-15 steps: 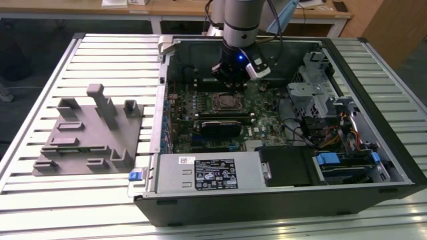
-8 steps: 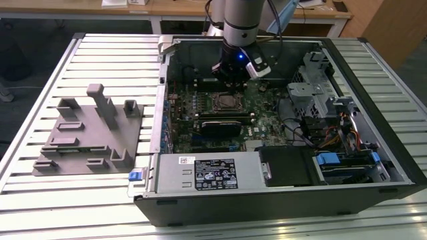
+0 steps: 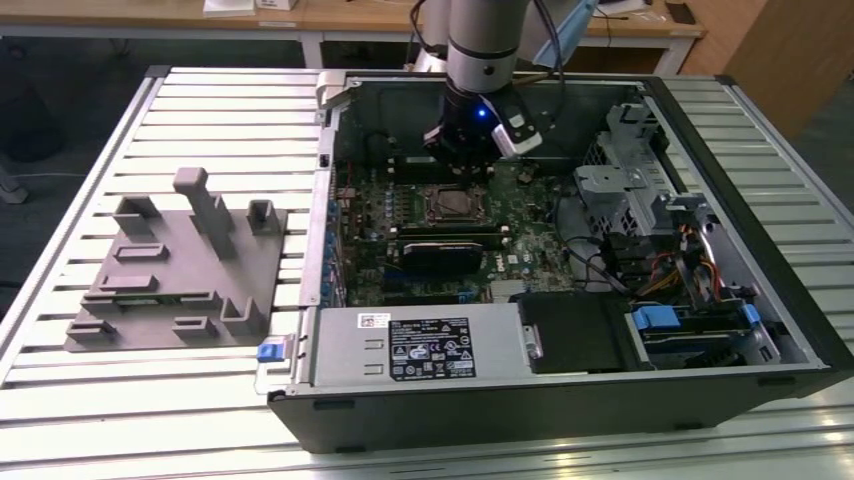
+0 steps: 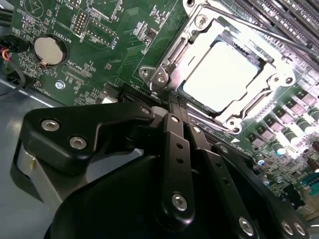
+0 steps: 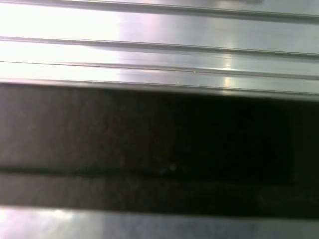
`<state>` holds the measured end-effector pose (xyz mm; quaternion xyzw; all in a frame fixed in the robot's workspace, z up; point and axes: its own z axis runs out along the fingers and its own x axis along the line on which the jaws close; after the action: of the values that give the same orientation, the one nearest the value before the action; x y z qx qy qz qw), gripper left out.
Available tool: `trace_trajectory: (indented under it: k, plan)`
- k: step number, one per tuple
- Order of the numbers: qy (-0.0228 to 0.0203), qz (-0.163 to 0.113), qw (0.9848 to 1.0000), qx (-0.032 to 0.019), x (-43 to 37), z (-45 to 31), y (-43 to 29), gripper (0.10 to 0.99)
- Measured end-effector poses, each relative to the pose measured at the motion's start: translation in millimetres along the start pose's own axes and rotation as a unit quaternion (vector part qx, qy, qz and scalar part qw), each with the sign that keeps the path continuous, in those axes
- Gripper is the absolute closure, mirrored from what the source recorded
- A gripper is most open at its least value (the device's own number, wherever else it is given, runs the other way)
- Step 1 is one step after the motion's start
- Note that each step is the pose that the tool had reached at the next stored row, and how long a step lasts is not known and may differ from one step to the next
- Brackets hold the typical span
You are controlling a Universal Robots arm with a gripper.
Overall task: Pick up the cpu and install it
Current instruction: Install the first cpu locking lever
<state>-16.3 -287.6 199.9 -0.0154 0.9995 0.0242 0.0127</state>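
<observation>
The cpu (image 4: 222, 74) has a pale silvery top, just beyond the black gripper (image 4: 172, 102), on a green motherboard (image 4: 99, 30); the holder block (image 3: 180, 265) is grey.

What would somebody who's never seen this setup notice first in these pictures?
Probably the open computer case lying on the slatted metal table, with the robot arm reaching down into it from above. Next, the cpu: in the second wrist view its pale metal top sits in the motherboard socket, just beyond the gripper, whose black fingers look closed together and hold nothing.
</observation>
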Motion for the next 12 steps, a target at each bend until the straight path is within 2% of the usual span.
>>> trace_trajectory:
  k: [6,10,12]
  plan:
    - [0.0001,0.000,1.0000,0.0055,0.0,1.9,0.0,0.980]
    - [0.0003,0.000,1.0000,0.0062,0.1,3.8,-0.1,0.980]
    - [0.0003,0.000,1.0000,0.0045,0.1,4.4,-0.2,0.980]
